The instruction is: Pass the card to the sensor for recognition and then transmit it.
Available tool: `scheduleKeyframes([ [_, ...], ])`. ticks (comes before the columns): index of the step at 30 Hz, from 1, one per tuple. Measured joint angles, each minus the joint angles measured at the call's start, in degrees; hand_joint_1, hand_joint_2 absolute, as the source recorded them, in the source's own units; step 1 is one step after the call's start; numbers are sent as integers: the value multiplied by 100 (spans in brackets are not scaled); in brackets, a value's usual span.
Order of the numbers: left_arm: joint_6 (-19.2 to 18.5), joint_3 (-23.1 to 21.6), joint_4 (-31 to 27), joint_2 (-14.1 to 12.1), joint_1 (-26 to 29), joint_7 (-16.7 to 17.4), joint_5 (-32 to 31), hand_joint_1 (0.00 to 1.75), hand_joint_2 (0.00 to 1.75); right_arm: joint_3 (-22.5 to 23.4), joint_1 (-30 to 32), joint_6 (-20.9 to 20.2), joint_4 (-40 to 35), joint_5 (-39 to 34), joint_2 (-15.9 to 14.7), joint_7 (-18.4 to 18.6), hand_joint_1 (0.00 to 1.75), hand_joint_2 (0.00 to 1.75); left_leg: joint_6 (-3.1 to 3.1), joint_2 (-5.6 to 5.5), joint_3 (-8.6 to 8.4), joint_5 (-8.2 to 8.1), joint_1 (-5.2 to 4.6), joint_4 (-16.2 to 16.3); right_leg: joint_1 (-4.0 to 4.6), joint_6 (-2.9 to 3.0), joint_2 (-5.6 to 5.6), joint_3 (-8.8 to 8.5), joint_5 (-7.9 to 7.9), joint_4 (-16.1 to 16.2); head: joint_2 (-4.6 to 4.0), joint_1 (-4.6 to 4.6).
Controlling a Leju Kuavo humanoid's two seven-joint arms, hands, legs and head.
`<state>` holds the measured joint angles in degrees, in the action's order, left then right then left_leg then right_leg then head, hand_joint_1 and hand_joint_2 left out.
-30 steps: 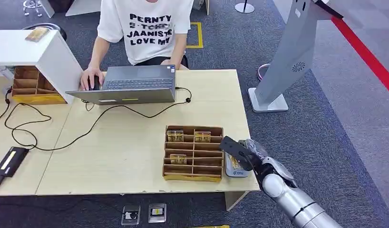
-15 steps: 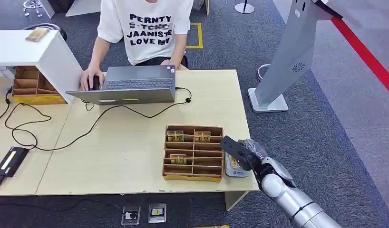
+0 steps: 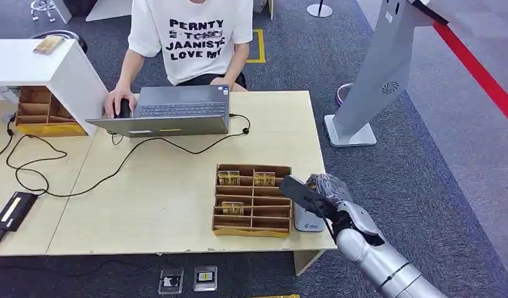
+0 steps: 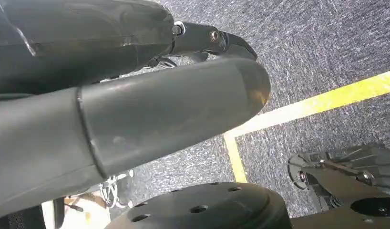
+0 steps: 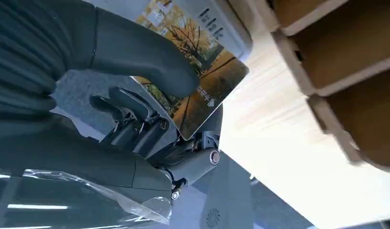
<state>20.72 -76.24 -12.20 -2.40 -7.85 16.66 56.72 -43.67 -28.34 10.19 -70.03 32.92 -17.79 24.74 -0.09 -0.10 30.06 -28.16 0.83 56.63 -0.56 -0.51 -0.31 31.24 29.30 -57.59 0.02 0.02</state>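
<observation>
1. Card (image 5: 202,76), printed with an autumn-tree picture, is pinched in the right hand (image 3: 323,198): the thick thumb presses its printed face and the darker fingers (image 5: 136,119) back it from underneath.
2. Compared with half a second earlier, the head view shows the hand risen a little and drawn toward the table's middle, so more of the grey sensor's (image 3: 307,220) face is uncovered. I judge the reading step to be done or nearly done, with the hand-over next.
3. In the right wrist view the card's long axis runs out from the palm, its free corner leading past the thumb tip. Its face looks roughly parallel to the sensor top, and I cannot tell whether they touch.
4. Just beside the hand, the sensor sits at the table (image 3: 177,198) edge, touching or nearly touching the brown compartment tray (image 3: 253,200).
5. Left hand (image 4: 136,119) hangs over carpet; whether its fingers are apart or together cannot be told.
6. Across the table, a person (image 3: 189,37) works at a laptop (image 3: 171,112).
</observation>
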Motion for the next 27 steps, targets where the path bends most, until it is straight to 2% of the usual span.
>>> scheduleKeyframes([
  [7,2,13,0,0,11,0,9,0,0,48,64,-114,-1015,801,-127,398,175,175,0,0,0,0,0,0,0,0,1,1,0,0,0,0],
  [14,13,17,0,0,21,0,13,0,0,214,307,-179,-2158,1591,-223,564,175,175,0,0,1,0,0,0,0,0,0,3,0,0,0,0],
  [20,33,17,0,2,25,0,15,0,0,378,490,-175,-3027,2109,-267,540,175,175,0,1,1,0,0,0,0,0,1,3,0,0,0,0],
  [27,50,17,0,17,26,-35,9,0,0,376,539,-96,-3668,2540,-254,177,175,175,0,1,2,0,0,0,0,0,1,2,0,0,0,-2],
])
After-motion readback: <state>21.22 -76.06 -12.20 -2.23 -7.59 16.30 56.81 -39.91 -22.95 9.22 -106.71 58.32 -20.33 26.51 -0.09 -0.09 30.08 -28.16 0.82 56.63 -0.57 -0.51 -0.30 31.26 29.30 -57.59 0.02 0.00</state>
